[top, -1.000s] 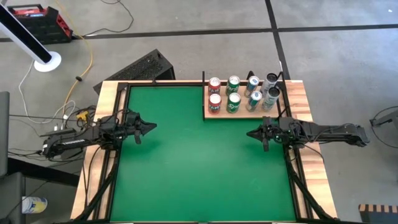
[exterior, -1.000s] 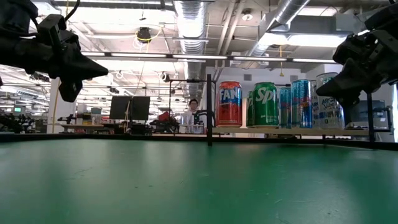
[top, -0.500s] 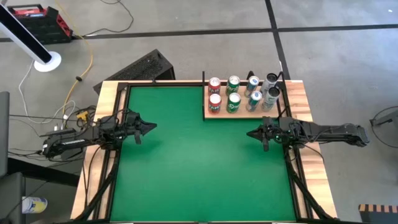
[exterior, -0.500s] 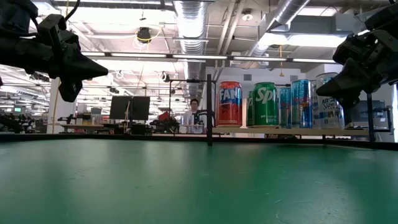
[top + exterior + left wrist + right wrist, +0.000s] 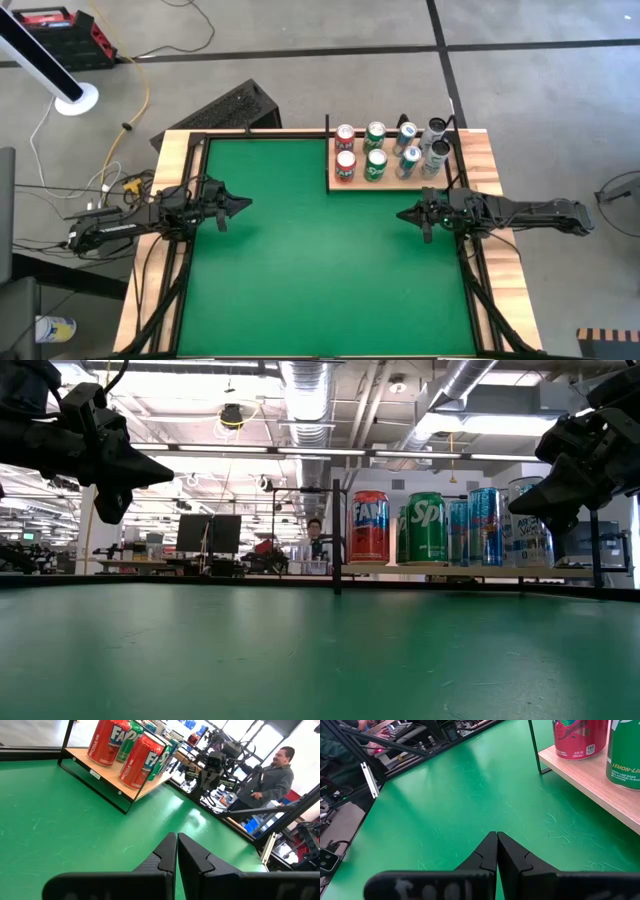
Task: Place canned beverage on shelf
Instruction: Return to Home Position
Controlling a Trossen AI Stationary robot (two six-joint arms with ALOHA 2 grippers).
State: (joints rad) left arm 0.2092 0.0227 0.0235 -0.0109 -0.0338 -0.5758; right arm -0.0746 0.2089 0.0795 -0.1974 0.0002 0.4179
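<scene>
Shelf: the flat pale-wood shelf with a thin black edge [image 5: 390, 183] lies at the far right of the green felt tabletop [image 5: 300, 260], against its far border.
Cans: eight upright beverage cans stand on the shelf in two rows of four, paired by colour. From left to right in the high view there are two red cans [image 5: 345, 165], two green cans [image 5: 375, 163], two blue cans [image 5: 410, 157] and two white cans [image 5: 435, 155].
Left gripper: the dark two-finger left gripper [image 5: 245, 205] hangs over the left side of the felt, raised clear of it and pointing toward the middle. Its fingers are pressed together on nothing.
Right gripper: the dark two-finger right gripper [image 5: 402, 214] hangs over the right side, near the shelf's front edge but apart from it, and points back at its partner. Its fingers likewise meet, empty.
Table edge: a slatted wooden rim [image 5: 500, 290] frames the felt.
Beyond the table: a person in a grey top [image 5: 272, 777] stands among workshop equipment, seen from the left wrist.
</scene>
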